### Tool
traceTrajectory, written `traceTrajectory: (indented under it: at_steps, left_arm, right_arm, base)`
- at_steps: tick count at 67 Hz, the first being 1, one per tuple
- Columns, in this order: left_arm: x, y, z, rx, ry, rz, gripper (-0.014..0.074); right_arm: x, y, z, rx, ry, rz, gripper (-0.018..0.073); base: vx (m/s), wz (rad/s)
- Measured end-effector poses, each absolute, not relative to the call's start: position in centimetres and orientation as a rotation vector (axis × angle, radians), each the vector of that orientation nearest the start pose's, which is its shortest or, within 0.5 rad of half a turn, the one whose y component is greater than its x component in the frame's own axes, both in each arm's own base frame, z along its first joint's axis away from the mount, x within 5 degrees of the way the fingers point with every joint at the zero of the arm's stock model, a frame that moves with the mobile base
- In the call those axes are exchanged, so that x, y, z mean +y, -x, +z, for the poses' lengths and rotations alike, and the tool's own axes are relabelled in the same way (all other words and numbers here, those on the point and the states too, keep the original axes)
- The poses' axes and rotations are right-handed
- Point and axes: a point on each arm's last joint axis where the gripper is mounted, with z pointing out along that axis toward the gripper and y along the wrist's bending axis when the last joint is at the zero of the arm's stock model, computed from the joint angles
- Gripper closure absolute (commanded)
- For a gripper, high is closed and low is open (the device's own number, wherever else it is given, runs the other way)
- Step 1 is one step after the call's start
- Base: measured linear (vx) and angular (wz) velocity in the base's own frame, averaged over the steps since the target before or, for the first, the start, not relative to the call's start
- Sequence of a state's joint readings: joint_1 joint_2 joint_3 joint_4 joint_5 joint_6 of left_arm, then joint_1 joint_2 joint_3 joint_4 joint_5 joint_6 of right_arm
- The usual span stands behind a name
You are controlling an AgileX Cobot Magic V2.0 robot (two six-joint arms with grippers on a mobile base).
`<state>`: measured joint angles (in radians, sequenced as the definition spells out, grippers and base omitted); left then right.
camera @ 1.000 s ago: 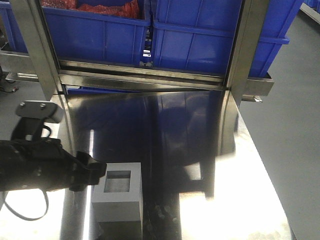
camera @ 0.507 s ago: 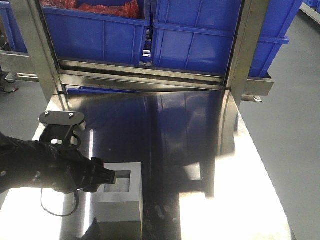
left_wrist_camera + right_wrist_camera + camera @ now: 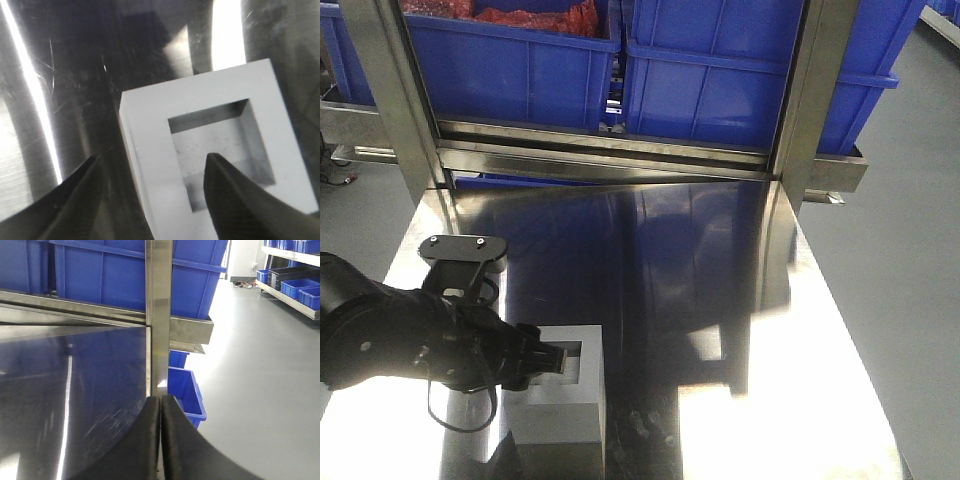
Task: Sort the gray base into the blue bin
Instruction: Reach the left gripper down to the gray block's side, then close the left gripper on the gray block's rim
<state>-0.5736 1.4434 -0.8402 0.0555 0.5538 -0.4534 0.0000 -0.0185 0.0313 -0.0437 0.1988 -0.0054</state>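
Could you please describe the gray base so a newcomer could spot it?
On the shiny steel table before the blue bins, look by the left gripper. The gray base is the only matte block there, with a square recess on top.

The matte gray cube-like block (image 3: 556,418) (image 3: 150,165) sits flat and upright on the shiny steel counter (image 3: 720,330), near its front left part. Its square recess faces up, framed by a thick rim. The deep bright-blue plastic bin (image 3: 720,90), with smooth walls and a thick rim, stands on the rack beyond the counter's far edge, well apart from the block.
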Motion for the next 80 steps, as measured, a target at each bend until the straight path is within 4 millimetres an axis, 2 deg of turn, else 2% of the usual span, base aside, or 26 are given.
traceTrajectory:
  at_steps: [17,24,32,46,63,80]
  left_arm:
    - [-15.0,-23.7,21.0,2.701,-0.196,-0.271,0.0169]
    - [-15.0,-23.8,21.0,2.699,-0.195,-0.273,0.0209]
    - [-15.1,-23.8,21.0,2.7,-0.191,-0.277,0.0319]
    - [-15.3,-23.8,21.1,2.691,-0.169,-0.309,0.0606]
    - [-15.2,-23.7,21.5,2.674,-0.166,-0.32,0.0605]
    - [-14.3,-22.6,25.5,2.466,-0.235,-0.374,0.0604]
  right_arm:
    - [-0.1,-5.6,18.6,1.695,0.034,-0.043,0.0564]
    - [-0.1,-5.6,18.6,1.695,0.034,-0.043,0.0564]
    - [-0.1,-5.6,18.6,1.695,0.034,-0.043,0.0564]
    - [-0.1,-5.6,18.6,1.695,0.034,-0.043,0.0564]
    - [-0.1,-5.6,18.6,1.695,0.034,-0.043,0.0564]
    - [-0.1,-5.6,18.6,1.695,0.034,-0.043,0.0564]
  base:
    - [0.0,0.0]
    - [0.0,0.0]
    - [0.0,0.0]
    - [0.0,0.0]
    - [0.0,0.0]
    - [0.0,0.0]
